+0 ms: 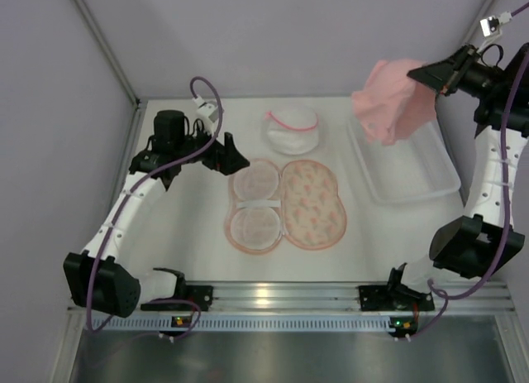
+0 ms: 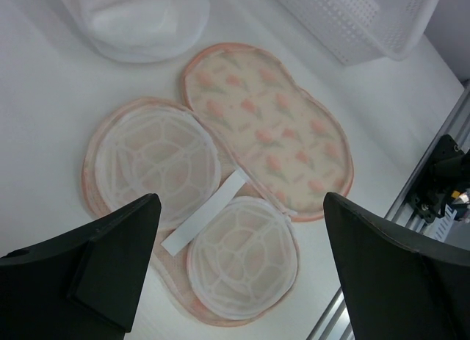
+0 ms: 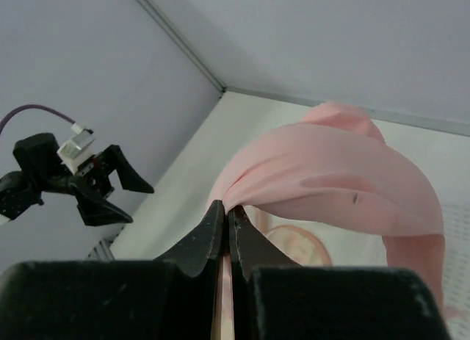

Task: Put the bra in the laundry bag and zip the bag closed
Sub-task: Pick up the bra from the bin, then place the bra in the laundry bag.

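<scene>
My left gripper (image 1: pixel 236 155) hangs at the left edge of the laundry bag (image 1: pixel 285 205), fingers spread wide, holding nothing. The bag lies open. Up to its right, my right gripper (image 1: pixel 430 75) pinches the bra (image 1: pixel 390 100), dangling.

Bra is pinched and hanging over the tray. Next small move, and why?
Probably carry the right gripper leftward and down toward the open laundry bag. It is shut on the bra, which hangs clear above the tray, while the bag lies unzipped and flat mid-table, and the open left gripper hovers beside it.
</scene>
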Tool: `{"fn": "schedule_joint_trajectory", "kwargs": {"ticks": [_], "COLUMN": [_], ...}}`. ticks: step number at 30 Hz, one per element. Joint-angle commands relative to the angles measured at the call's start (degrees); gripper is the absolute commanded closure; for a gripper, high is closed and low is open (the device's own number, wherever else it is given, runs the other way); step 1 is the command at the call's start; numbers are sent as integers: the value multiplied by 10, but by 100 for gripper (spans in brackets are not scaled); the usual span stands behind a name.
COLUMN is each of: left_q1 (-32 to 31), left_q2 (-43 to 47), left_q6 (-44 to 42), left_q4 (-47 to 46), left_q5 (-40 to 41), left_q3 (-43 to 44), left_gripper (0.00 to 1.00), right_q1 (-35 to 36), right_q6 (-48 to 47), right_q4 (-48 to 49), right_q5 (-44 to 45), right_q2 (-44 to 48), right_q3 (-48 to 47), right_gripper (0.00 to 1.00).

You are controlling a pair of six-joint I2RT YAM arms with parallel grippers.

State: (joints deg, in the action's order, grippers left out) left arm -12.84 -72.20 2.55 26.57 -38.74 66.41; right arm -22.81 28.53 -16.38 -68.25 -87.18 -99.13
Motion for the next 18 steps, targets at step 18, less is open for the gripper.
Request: {"fn": "schedule_joint_trajectory", "kwargs": {"ticks": [18], "left_q1": [235], "left_q2": [34], "left_q6": [233], "left_q4": [-85], "left_q5": [-97], "left_q3": [12], "left_gripper": [1], "right_q1": [434], "right_q6": [144], "right_q4": [173], "right_q5": [100], "right_q2": [121], "right_q3": [158], "right_gripper": [100]}}
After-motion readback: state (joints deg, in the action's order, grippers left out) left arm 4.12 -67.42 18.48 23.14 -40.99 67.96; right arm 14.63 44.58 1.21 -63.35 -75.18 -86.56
